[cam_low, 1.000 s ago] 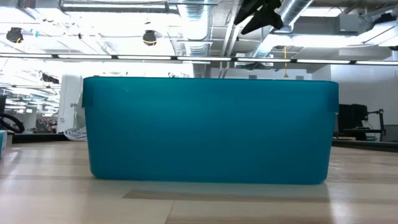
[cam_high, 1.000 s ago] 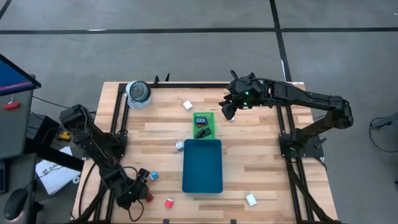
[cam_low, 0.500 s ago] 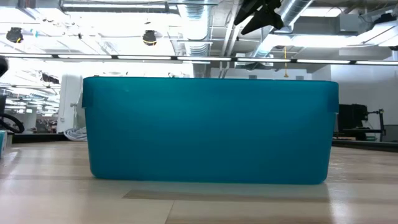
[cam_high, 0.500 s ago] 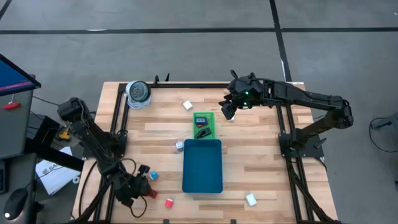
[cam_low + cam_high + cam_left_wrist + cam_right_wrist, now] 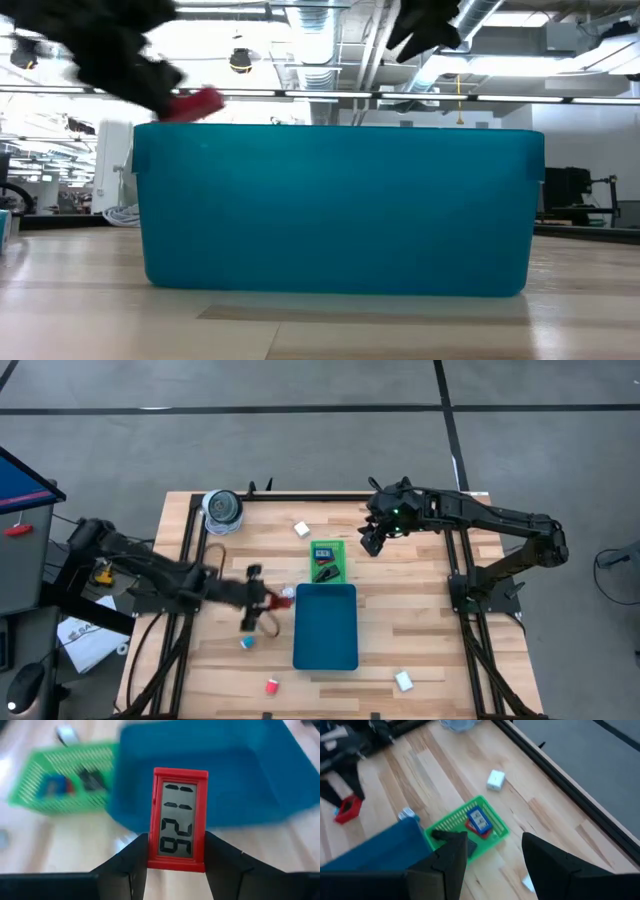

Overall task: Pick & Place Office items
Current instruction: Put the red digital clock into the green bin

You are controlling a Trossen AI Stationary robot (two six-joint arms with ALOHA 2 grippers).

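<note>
While the left gripper [image 5: 176, 851] pinches a red clock [image 5: 179, 819] between its fingers, the piece hangs in the air just left of the teal tray [image 5: 326, 626], near its far left corner. Right gripper [image 5: 372, 540] hovers right of the green tray [image 5: 328, 560], fingers apart and holding nothing. Three white pieces, one blue, one red and one silvery piece lie loose on the table [image 5: 420, 610]; two trays stand there.
</note>
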